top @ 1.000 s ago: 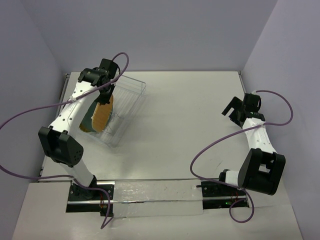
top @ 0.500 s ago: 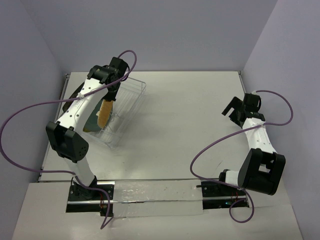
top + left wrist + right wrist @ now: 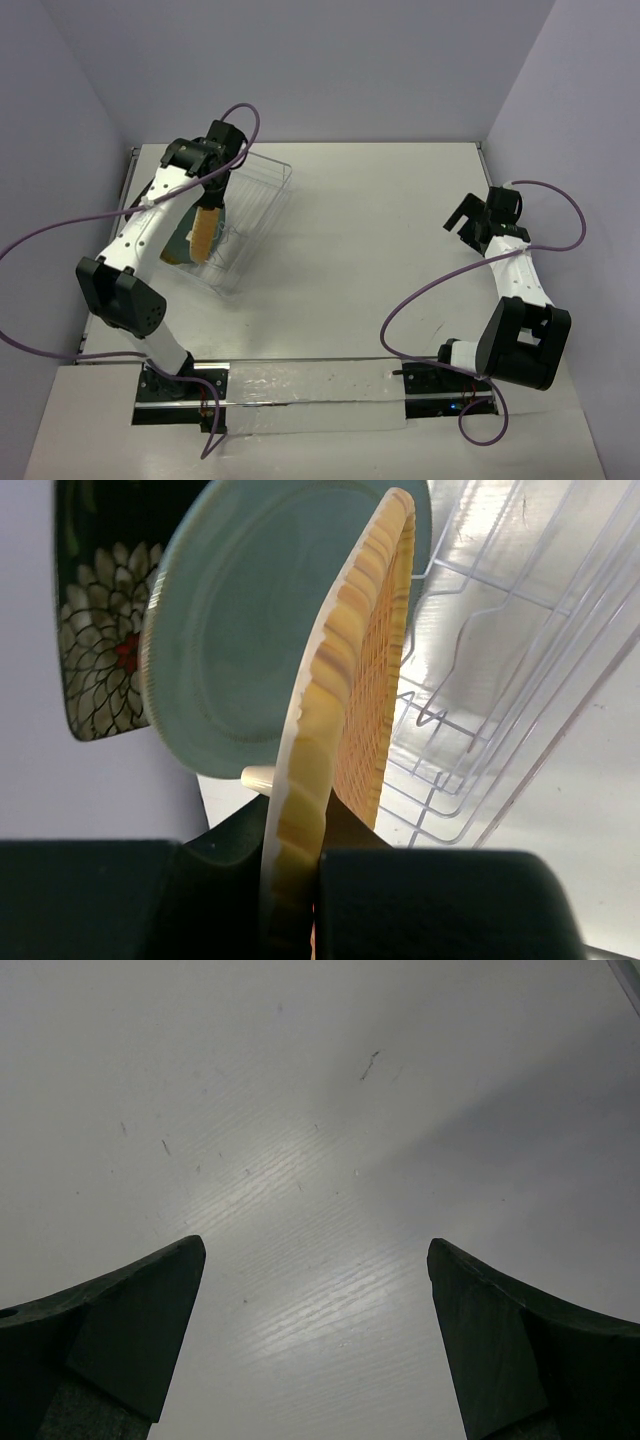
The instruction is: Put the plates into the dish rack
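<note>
My left gripper [image 3: 300,852] is shut on the rim of an orange-yellow woven plate [image 3: 352,695], holding it on edge over the left part of the clear wire dish rack [image 3: 505,685]. Right beside it stands a teal-grey plate [image 3: 245,630], and behind that a black square plate with white-red flowers [image 3: 98,650]. From above, the left gripper [image 3: 212,192] holds the woven plate [image 3: 205,232] next to the teal plate [image 3: 177,247] in the rack [image 3: 262,195]. My right gripper [image 3: 466,220] hangs open over bare table at the far right; its jaws [image 3: 315,1295] hold nothing.
The rack sits at the table's far left, close to the purple side wall [image 3: 60,150]. Purple cables [image 3: 420,300] loop from both arms. The right half of the rack shows only bare wire slots [image 3: 470,590].
The left arm swung right over the rack and came back left. The woven plate now stands more edge-on, closer to the teal plate. The right arm has not moved.
</note>
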You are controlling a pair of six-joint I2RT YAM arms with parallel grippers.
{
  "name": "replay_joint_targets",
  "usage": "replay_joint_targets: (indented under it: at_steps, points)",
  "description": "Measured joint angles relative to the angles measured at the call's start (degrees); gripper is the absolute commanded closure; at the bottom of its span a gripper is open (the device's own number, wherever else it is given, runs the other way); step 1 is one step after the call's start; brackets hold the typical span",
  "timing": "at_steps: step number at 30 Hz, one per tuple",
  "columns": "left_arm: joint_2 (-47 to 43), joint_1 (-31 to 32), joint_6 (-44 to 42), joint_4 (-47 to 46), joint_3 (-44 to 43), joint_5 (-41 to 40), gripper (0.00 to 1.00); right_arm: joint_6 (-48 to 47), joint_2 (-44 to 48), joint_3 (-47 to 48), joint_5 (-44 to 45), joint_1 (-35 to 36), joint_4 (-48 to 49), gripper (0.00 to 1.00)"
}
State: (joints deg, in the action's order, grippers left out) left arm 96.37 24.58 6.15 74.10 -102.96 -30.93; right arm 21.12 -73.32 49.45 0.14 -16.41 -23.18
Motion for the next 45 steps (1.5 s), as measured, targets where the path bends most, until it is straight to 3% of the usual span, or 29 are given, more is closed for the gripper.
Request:
replay_joint_targets:
  at_steps: [13, 31, 38, 40, 45]
  points:
    - [-2.29, -1.51, 0.62, -0.18, 2.25, -0.09, 0.97, 0.00, 0.00, 0.00, -0.17, 0.24, 0.00, 0.00]
    - [4.98, -1.70, -0.93, -1.15, 1.48, 1.03, 0.96, 0.00, -0.07, 0.00, 0.37, 0.43, 0.00, 0.00]
    - [8.82, -1.81, -1.95, -1.77, 1.44, 1.99, 0.87, 0.00, -0.17, 0.00, 0.64, 0.43, 0.01, 0.00]
    - [8.88, -1.86, -2.13, -1.80, 1.44, 2.07, 0.75, 0.00, -0.37, 0.00, 0.73, 0.43, 0.00, 0.00]
    - [9.60, -2.33, -1.32, -2.38, 1.27, 1.29, 0.58, 0.00, -0.72, 0.00, 0.78, 0.43, 0.00, 0.00]
